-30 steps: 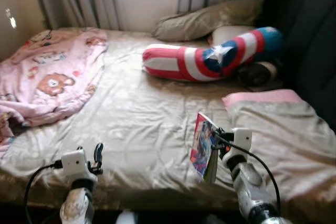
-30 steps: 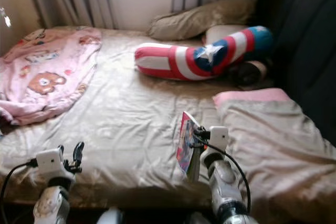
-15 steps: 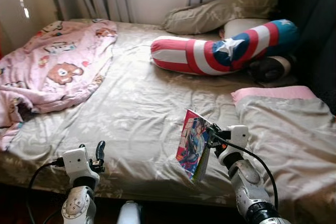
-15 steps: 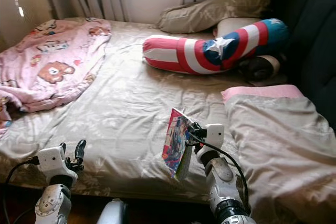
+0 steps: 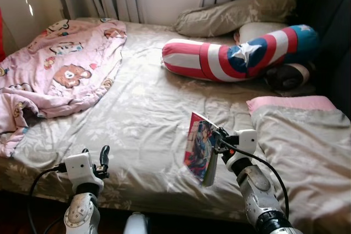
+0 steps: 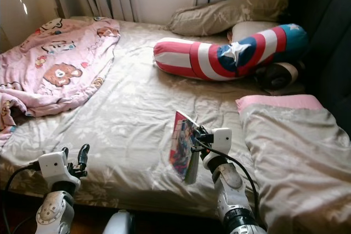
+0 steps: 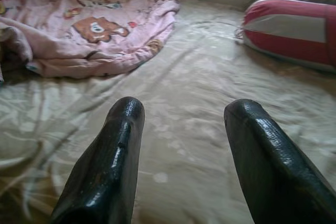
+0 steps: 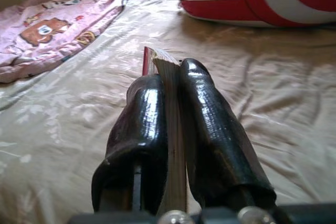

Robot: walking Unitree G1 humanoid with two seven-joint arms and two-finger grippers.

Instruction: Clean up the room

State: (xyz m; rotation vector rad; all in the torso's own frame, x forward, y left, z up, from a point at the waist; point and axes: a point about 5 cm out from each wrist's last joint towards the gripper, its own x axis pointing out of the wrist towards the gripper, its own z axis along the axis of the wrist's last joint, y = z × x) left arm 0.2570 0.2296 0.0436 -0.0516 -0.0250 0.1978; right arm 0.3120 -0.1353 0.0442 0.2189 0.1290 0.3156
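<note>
The head camera has tilted and shifted, so the bed sits higher in both eye views, with more of its near edge and of the pink bear-print blanket at its far left corner showing than a second ago. The book clamped upright in the right gripper has turned a little: its illustrated cover faced the camera more openly half a second ago and is now seen at a narrower angle. The left gripper has kept its height by the bed's near edge, its fingers spread apart as before.
</note>
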